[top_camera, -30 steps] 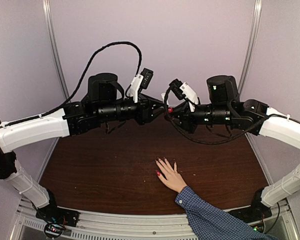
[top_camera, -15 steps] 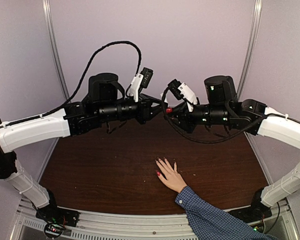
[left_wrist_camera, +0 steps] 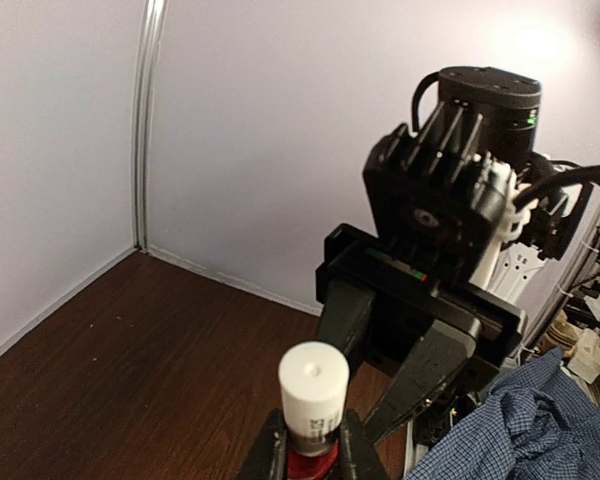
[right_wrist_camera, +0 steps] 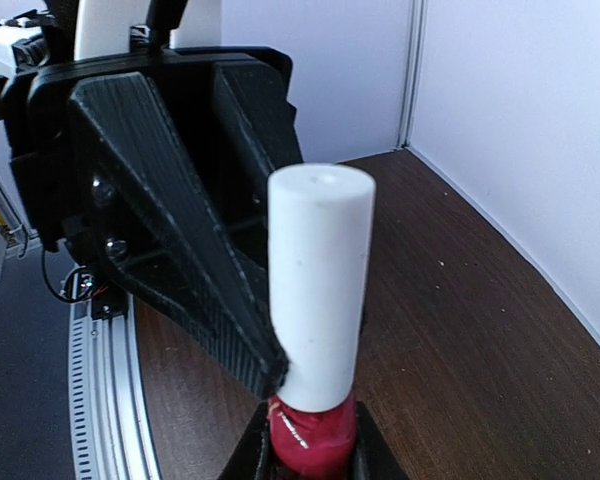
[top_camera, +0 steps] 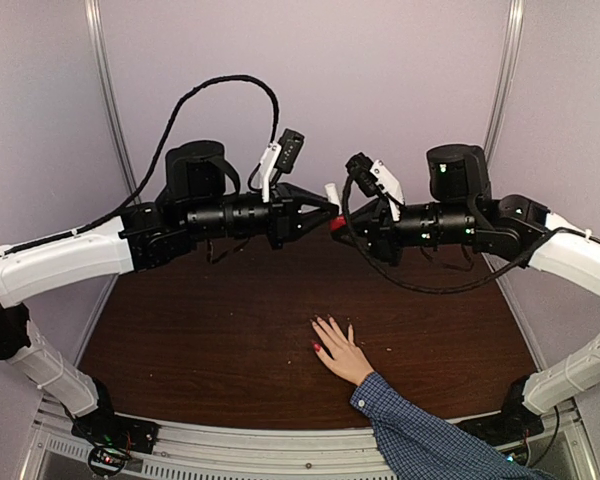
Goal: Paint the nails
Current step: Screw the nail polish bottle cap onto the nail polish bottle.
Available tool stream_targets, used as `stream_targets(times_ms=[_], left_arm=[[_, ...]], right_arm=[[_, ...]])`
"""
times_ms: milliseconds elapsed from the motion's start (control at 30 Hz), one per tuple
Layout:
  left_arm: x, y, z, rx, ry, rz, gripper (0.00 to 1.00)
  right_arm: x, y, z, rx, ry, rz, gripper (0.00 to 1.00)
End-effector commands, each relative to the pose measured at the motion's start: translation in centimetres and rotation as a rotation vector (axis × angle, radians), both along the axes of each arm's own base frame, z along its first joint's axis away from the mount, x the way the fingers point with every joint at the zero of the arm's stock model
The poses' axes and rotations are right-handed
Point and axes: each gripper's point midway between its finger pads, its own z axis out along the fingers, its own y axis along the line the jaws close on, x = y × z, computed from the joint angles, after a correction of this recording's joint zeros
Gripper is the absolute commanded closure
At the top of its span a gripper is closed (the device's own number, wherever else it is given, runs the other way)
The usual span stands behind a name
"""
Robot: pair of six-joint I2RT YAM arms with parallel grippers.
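A light-skinned hand (top_camera: pixel 340 352) with a blue checked sleeve (top_camera: pixel 420 435) lies flat on the dark wooden table (top_camera: pixel 200 340). One nail (top_camera: pixel 317 348) on its left side is glossy red; the other nails are too small to judge. High above the table both grippers meet on a small red polish bottle (top_camera: pixel 337 223) with a white cap (top_camera: pixel 332 190). My left gripper (top_camera: pixel 328 210) is shut on the cap's base (left_wrist_camera: pixel 313 425). My right gripper (top_camera: pixel 343 225) is shut on the red body (right_wrist_camera: pixel 313 432), with the cap (right_wrist_camera: pixel 318 280) standing above it.
Pale walls close the table at the back and on both sides, with metal posts (top_camera: pixel 105 110) in the corners. Both arms span the space above the table's far half. Blue checked cloth (left_wrist_camera: pixel 520 420) shows low on the right in the left wrist view.
Both grippers have risen slightly with the bottle between them, and the right arm has shifted a little to the right. The hand has not moved.
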Motion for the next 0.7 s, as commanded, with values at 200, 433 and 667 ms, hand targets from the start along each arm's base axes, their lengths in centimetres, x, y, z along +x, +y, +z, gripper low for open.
stream_targets(times_ms=[200, 433, 667], left_arm=[[-6.3, -1.5, 0.2, -0.035, -0.024, -0.413, 0.99], [-6.7, -1.2, 0.0, -0.025, -0.044, -0.429, 0.99], [-3.7, 0.5, 1.0, -0.032, -0.074, -0.199, 0.74]], right_arm=[[-8.0, 0.4, 6.5, 0.202, -0.068, 0.438, 1.0], [-8.6, 0.1, 6.3, 0.188, -0.059, 0.478, 1.0], [-4.5, -0.2, 4.8, 0.124, -0.06, 0.252, 1.0]])
